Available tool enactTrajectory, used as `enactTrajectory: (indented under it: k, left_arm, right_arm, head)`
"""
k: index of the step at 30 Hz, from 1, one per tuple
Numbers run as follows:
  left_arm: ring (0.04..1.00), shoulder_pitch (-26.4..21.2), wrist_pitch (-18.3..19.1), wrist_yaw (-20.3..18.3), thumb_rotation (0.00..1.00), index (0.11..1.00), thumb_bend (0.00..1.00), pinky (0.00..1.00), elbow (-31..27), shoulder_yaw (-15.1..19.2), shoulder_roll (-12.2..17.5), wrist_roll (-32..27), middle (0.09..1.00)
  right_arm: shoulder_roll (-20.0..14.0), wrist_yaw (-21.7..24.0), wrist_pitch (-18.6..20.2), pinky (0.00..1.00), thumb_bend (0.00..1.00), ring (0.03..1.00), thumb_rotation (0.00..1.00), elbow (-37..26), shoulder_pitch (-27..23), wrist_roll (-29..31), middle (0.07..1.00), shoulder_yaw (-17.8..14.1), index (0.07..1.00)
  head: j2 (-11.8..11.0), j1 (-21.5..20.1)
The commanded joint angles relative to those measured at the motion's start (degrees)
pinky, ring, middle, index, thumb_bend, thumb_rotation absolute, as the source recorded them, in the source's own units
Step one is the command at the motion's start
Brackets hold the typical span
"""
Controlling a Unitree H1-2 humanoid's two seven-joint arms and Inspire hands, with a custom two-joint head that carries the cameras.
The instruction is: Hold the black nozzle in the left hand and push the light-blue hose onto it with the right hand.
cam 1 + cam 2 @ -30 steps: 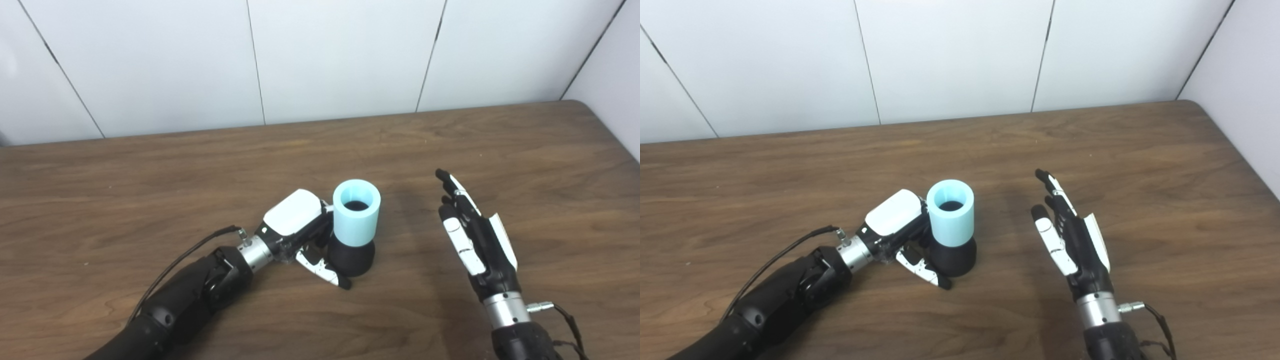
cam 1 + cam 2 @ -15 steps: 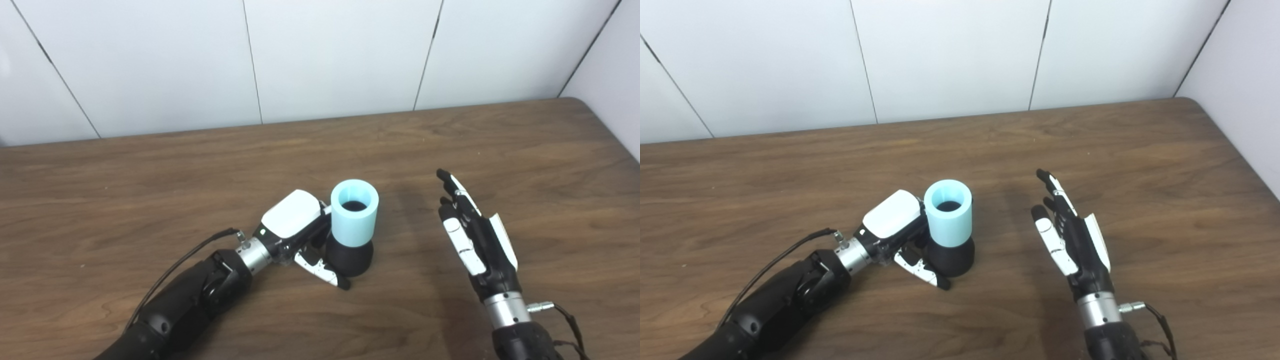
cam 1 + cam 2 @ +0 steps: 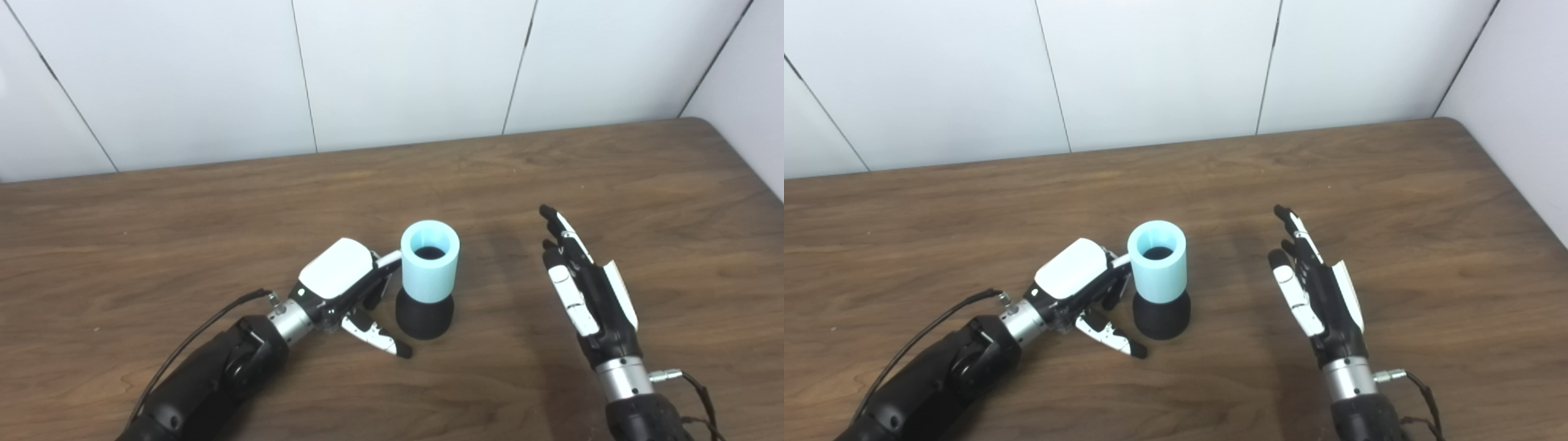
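The light-blue hose [image 3: 429, 260] stands upright on the black nozzle [image 3: 424, 315], fitted over its top, near the middle of the wooden table [image 3: 184, 208]. My left hand [image 3: 346, 288] is just left of the pair, open, its fingers spread and off the nozzle, with a small gap between the thumb and the black base. To the right, well apart from the hose, my right hand [image 3: 585, 288] is held up open, fingers straight and palm toward the hose, holding nothing.
White wall panels [image 3: 398, 67] close the far side of the table, and a side wall [image 3: 747, 116] cuts off the far right corner. A black cable [image 3: 202, 327] runs along my left forearm.
My left hand has let go of the black nozzle and drawn back to the left. The hose and nozzle stay upright. My right hand has barely moved. The camera shifted slightly.
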Motion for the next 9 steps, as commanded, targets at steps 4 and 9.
enactTrajectory:
  k: [4, 9]
  left_arm:
    - [0.883, 8.68, 6.72, -10.26, 0.32, 0.913, 1.0, 0.85, 4.94, 1.71, 10.22, 3.21, 0.884]
    - [0.883, 9.89, 7.45, -9.13, 0.39, 0.912, 1.0, 0.86, 4.24, 4.98, 11.2, 3.42, 0.882]
  right_arm:
    - [0.75, -0.3, -1.66, 0.95, 0.37, 0.995, 0.9, -2.54, 0.2, 0.57, 1.0, -0.61, 0.946]
    - [0.12, 0.21, -1.72, 0.95, 0.36, 0.996, 0.92, -2.6, 0.18, 0.34, 1.0, -0.4, 0.952]
  head:
    - [0.32, -0.01]
    - [0.45, 0.15]
